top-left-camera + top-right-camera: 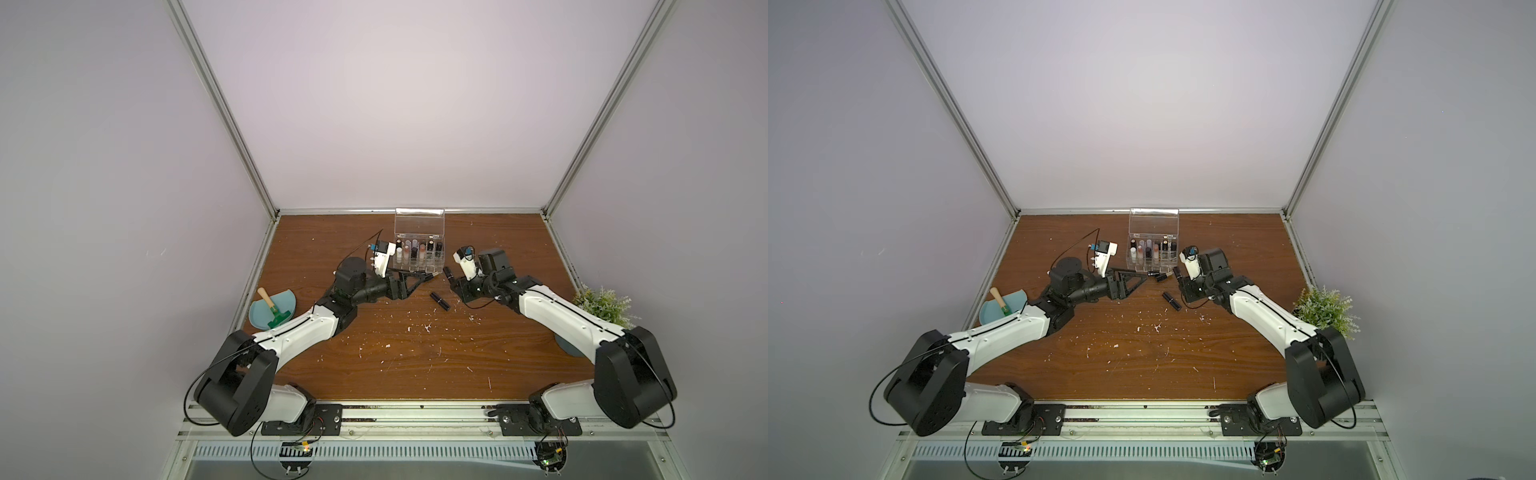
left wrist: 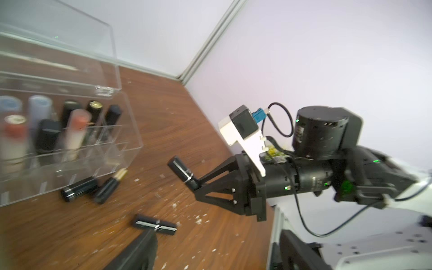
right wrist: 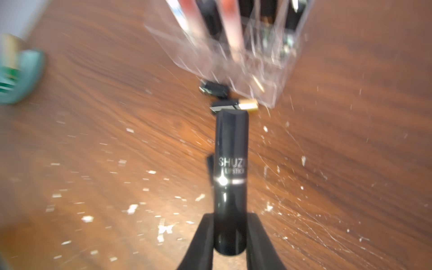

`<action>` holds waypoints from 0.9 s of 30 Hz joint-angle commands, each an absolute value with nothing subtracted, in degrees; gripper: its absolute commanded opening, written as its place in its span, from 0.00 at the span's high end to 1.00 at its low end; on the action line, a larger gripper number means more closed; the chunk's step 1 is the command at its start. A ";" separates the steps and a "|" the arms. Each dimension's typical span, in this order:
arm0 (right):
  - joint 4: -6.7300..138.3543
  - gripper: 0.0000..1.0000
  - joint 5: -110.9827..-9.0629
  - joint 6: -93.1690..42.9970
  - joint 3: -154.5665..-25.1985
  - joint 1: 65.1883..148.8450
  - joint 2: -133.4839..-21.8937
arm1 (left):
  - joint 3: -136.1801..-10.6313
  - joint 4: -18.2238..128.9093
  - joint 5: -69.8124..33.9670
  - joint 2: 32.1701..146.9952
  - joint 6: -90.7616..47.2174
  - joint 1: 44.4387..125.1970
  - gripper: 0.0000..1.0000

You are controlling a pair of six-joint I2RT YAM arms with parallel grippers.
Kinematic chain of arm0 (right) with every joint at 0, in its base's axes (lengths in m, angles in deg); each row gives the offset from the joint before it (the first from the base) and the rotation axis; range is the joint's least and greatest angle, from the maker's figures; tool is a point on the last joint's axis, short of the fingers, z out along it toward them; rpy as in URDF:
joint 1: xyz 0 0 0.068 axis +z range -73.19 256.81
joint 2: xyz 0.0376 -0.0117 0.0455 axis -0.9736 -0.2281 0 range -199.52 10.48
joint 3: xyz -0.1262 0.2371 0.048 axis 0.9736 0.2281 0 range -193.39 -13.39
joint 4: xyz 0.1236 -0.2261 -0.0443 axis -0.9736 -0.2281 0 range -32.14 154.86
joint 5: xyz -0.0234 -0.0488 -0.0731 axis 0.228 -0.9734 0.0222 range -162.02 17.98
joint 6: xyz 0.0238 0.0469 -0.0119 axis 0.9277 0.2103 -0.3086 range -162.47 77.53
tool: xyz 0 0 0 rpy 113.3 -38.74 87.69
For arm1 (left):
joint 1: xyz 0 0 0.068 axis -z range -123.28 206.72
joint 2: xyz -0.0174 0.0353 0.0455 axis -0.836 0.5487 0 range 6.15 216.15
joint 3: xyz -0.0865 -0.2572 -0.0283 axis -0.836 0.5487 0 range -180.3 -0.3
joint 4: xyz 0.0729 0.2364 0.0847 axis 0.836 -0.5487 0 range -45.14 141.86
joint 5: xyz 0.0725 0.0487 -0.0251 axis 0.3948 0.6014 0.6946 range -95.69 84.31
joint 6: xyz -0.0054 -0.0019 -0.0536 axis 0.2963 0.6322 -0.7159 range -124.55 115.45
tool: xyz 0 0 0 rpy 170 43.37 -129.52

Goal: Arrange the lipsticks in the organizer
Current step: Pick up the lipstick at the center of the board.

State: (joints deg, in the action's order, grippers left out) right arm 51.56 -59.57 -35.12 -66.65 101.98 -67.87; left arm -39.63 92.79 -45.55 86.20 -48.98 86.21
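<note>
Only up close, lettering (image 3: 231, 164) on lipstick (image 3: 230, 210)

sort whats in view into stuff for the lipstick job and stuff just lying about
For the job:
- organizer, lid open, lipsticks standing inside
- black lipstick, gripped in the right hand
- loose on the table: black tube and gold-ended tube by the organizer, long black tube lying apart

Just lying about:
- light-blue dustpan
- green tool on it
- plant
- white scraps
</note>
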 commanded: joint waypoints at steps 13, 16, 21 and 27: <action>53.66 0.83 -30.43 -27.16 -68.51 102.39 -52.74 | -35.21 153.95 -57.72 99.74 -88.21 82.21 0.20; 57.20 0.84 -27.82 -24.61 -67.25 102.55 -52.46 | -34.80 148.51 -56.76 97.23 -84.30 82.20 0.20; 61.58 0.85 -27.51 -22.37 -65.80 103.65 -54.01 | -34.61 140.78 -55.58 93.45 -78.66 82.21 0.21; 63.52 0.85 -28.98 -21.26 -66.34 106.59 -55.53 | -34.17 135.95 -54.34 92.77 -74.78 82.60 0.23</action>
